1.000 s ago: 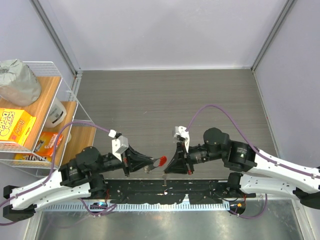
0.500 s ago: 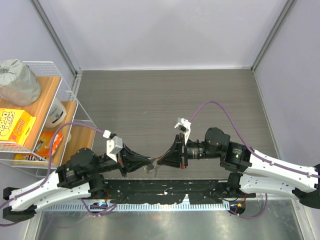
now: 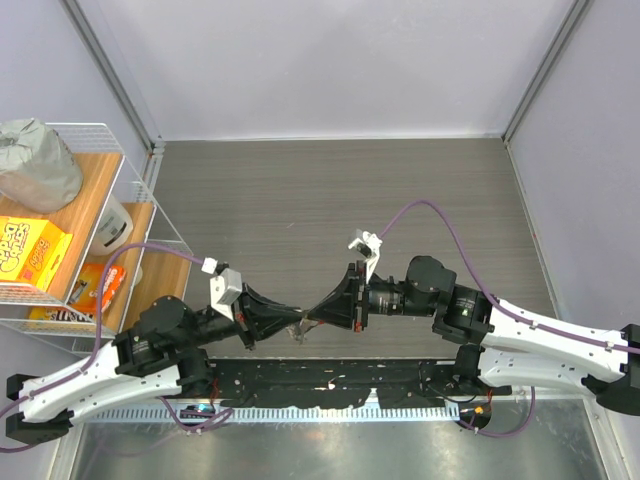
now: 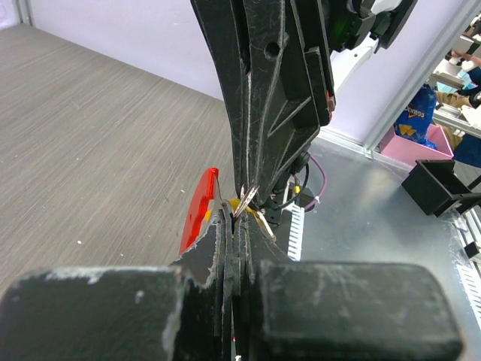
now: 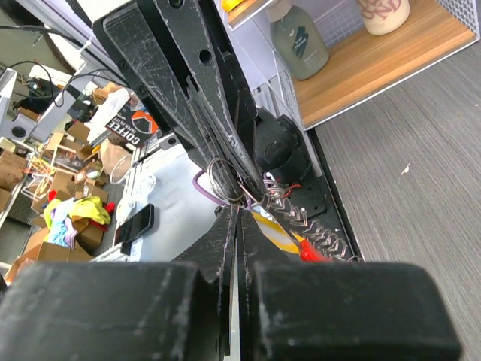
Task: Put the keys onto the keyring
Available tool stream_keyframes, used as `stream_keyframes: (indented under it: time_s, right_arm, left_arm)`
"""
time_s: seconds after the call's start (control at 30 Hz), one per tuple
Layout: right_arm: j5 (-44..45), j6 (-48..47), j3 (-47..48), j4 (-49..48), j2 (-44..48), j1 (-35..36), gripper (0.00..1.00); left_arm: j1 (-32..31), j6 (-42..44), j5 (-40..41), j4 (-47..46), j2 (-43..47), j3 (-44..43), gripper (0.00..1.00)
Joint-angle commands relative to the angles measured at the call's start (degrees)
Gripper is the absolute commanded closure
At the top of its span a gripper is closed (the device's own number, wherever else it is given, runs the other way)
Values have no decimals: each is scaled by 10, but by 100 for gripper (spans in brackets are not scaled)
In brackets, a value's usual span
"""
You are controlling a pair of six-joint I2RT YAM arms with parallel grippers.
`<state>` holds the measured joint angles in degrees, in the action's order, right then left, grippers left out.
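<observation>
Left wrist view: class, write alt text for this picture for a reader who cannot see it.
Two black grippers meet tip to tip: the left gripper, at the bottom, has its fingers shut on the keyring, whose red piece sticks out sideways, while the right gripper points down from above, pinching a yellow-tagged key. Grey wood-grain table lies behind.

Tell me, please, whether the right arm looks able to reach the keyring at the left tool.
Probably yes: the right tool meets the left tool tip to tip at the keyring, with nothing between them.
</observation>
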<state>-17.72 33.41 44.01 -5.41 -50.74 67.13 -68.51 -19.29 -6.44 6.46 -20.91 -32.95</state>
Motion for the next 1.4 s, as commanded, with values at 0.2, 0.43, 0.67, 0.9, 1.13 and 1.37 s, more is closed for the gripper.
stream_keyframes:
  time_s: [0.2, 0.43, 0.67, 0.9, 1.13, 1.37]
  right_arm:
    - [36, 17, -7, -59, 9, 3, 95]
    - [39, 23, -8, -62, 16, 3, 95]
    - [45, 23, -11, -50, 23, 3, 94]
    - [58, 41, -16, -62, 16, 3, 94]
    - [76, 73, -23, -97, 4, 3, 95]
    - [85, 95, -25, -125, -11, 3, 94]
  left_arm:
    - [0, -2, 11, -51, -10, -2, 100]
    - [0, -3, 32, -53, -5, 2, 100]
    - [0, -5, 59, -61, 17, 11, 100]
    - [0, -9, 80, -80, 20, 17, 100]
    - [0, -10, 88, -87, 24, 22, 100]
    - [0, -12, 90, -92, 28, 27, 100]
